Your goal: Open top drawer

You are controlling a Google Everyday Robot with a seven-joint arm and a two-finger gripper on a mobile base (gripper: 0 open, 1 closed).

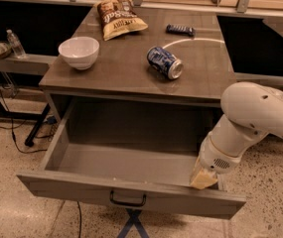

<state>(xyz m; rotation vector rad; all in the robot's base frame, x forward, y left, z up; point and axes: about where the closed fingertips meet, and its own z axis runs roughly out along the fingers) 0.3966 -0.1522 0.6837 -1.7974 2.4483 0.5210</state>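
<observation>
Top drawer (81, 188): uppermost in the cabinet under the bench top; pulled far out toward the camera; plain grey interior exposed, nothing visible inside.
Drawer handle (127, 200): small black bar at the middle of the flat front.
Claw (203, 178): yellowish tip inside the drawer at its right end, pressed against the inner face of the front panel.
Claw state: cannot tell whether apart or together.
Arm (252, 118): white, entering from the right edge, bent down into the drawer.
Bench (126, 78): grey-brown wood-laminate top.
Bowl (79, 52): white, upright, left side of the bench.
Can (165, 62): blue, lying on its side near the middle.
Chip bag (118, 16): lying flat at the back.
Dark wrapped bar (180, 29): at the back, right of the chip bag.
</observation>
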